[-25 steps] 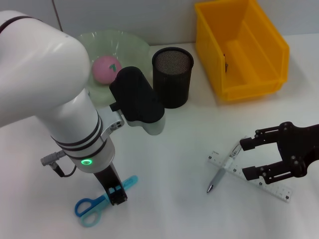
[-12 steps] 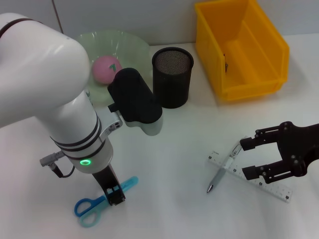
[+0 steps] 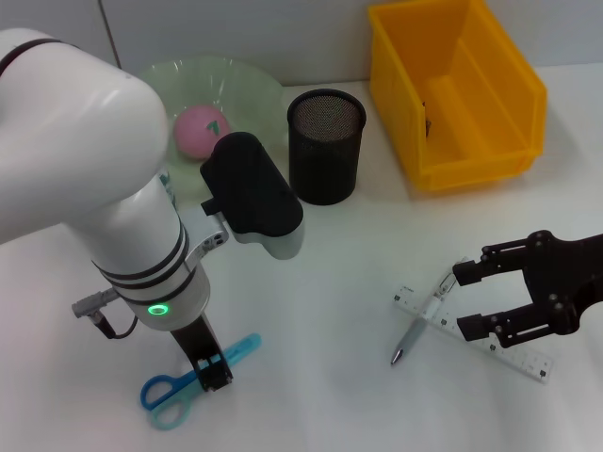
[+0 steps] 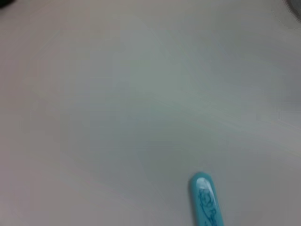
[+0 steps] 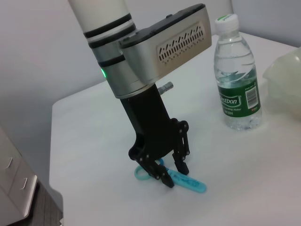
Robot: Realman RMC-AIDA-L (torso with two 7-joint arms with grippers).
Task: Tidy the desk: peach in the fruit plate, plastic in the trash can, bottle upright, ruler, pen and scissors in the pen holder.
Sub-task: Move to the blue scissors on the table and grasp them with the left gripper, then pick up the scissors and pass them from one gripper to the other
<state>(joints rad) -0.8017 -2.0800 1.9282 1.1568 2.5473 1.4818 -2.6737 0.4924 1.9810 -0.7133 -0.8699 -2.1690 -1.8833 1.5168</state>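
Observation:
Blue scissors lie near the front left edge of the table; their teal blade cover shows in the left wrist view. My left gripper stands over them, its fingers closed on the blade. My right gripper is open well above the far end of the pen and the clear ruler that it crosses. The peach sits in the green fruit plate. The black mesh pen holder stands beside the plate. The bottle stands upright.
A yellow bin stands at the back right, something small and dark inside it. The left arm's white body hides the table between the plate and the scissors in the head view. Bare tabletop lies between the two grippers.
The left arm has shifted slightly left and lower over the scissors. The scissors, the pen, the ruler and the right gripper have not moved.

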